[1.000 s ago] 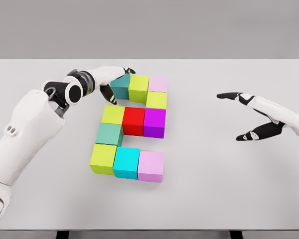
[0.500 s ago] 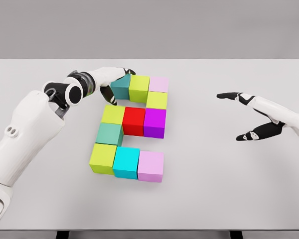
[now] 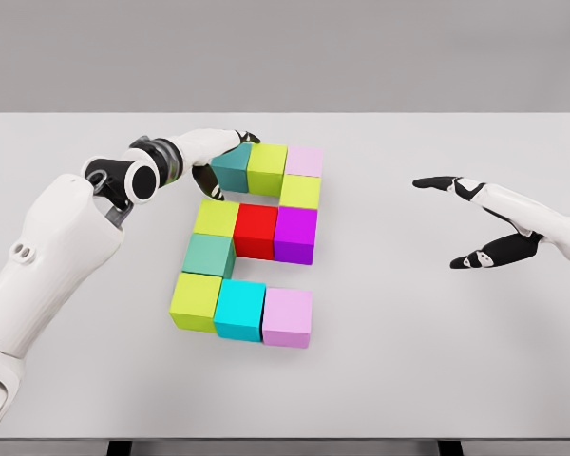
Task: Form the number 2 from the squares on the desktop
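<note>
At the centre of the tabletop [image 3: 437, 361] the squares already form a 2. The left hand [image 3: 218, 161] is closed around the dark teal square [image 3: 230, 167] at the top-left end, thumb below and fingers over it. Risk: a sideways drag on release could shove the adjoining lime square [image 3: 265, 168] and skew the top row. The right hand [image 3: 475, 223] hovers well apart, fingers relaxed, holding nothing. No containers are present.

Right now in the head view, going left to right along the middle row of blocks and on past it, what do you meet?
Yellow-green block → red block → purple block → right hand, open above the table.
</note>
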`<act>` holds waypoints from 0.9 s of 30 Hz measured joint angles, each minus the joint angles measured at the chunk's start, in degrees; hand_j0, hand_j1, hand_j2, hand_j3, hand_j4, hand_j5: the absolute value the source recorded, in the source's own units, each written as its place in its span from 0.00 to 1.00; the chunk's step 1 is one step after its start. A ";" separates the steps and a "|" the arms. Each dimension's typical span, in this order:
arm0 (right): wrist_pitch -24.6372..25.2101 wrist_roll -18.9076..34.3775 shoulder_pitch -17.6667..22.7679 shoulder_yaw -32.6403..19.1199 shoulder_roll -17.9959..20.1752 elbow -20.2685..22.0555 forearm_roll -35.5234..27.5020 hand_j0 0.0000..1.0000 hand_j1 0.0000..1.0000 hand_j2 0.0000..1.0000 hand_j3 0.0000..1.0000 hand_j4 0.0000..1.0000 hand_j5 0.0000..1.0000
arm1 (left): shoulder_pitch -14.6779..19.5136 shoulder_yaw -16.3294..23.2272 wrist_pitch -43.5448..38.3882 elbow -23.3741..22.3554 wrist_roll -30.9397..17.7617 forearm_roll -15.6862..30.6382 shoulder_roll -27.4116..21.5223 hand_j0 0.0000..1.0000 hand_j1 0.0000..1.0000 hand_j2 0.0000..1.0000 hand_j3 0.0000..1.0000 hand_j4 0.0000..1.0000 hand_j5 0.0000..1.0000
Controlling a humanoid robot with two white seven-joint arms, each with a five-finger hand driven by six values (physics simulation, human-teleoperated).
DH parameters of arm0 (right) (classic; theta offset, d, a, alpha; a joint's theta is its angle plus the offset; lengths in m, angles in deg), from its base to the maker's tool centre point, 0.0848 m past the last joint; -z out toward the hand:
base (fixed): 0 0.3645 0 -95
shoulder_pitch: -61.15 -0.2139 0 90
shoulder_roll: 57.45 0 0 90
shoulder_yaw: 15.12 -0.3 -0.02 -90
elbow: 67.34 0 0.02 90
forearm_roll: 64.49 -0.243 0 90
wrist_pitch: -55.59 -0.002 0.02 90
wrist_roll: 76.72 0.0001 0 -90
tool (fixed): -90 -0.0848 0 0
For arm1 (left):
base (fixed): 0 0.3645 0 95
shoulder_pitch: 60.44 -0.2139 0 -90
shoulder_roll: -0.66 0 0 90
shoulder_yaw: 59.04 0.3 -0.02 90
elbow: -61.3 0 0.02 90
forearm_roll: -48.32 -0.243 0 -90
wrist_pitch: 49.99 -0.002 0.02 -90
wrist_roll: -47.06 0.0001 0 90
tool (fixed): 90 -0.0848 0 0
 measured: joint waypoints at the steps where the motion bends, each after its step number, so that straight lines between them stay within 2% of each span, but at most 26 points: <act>1: 0.00 0.00 0.00 0.01 0.00 0.00 -0.01 1.00 1.00 1.00 1.00 1.00 1.00 | 0.00 0.00 -0.01 0.01 0.00 0.01 -0.02 0.99 0.99 0.99 0.99 0.99 0.99; 18: 0.00 0.00 0.00 0.02 -0.07 0.07 0.00 1.00 1.00 1.00 1.00 1.00 1.00 | 0.09 -0.46 0.20 0.43 0.00 -0.04 -2.13 1.00 1.00 1.00 1.00 1.00 1.00; 23: 0.00 0.00 0.00 0.00 -0.04 0.07 0.00 1.00 1.00 1.00 1.00 1.00 1.00 | 0.09 -1.27 0.26 2.56 0.00 0.18 -4.63 1.00 1.00 1.00 1.00 1.00 1.00; 27: 0.00 0.00 0.00 -0.03 -0.04 0.03 0.01 1.00 1.00 1.00 1.00 1.00 1.00 | 0.00 -1.44 0.65 3.99 0.00 2.16 -9.20 1.00 1.00 1.00 1.00 1.00 1.00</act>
